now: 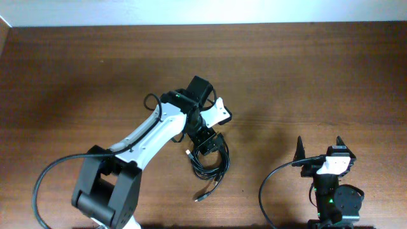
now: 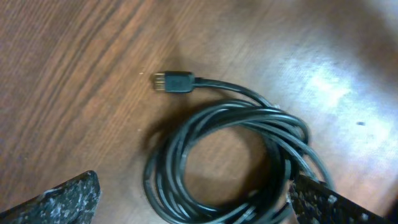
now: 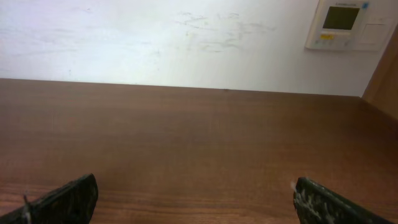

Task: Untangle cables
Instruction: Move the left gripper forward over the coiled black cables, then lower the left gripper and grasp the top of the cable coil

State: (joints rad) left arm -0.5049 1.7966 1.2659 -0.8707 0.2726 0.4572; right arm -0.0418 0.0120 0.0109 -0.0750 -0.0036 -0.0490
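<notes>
I see my left fingers (image 2: 62,199) spread wide, with the coiled cables (image 2: 249,115) lying between them. My right fingers (image 3: 68,199) stand open above the worktop (image 3: 199,143).

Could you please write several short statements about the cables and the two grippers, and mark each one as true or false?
1. The cables lie coiled in one bundle on the table. True.
2. The left gripper is shut on the bundle. False: it is open and sits over the coil.
3. Two plugs stick out of the coil. True.
4. The right gripper hangs over the cables. False: it is off to the side, away from them, with only bare table in front of it.
5. The right gripper is open. True.
</notes>
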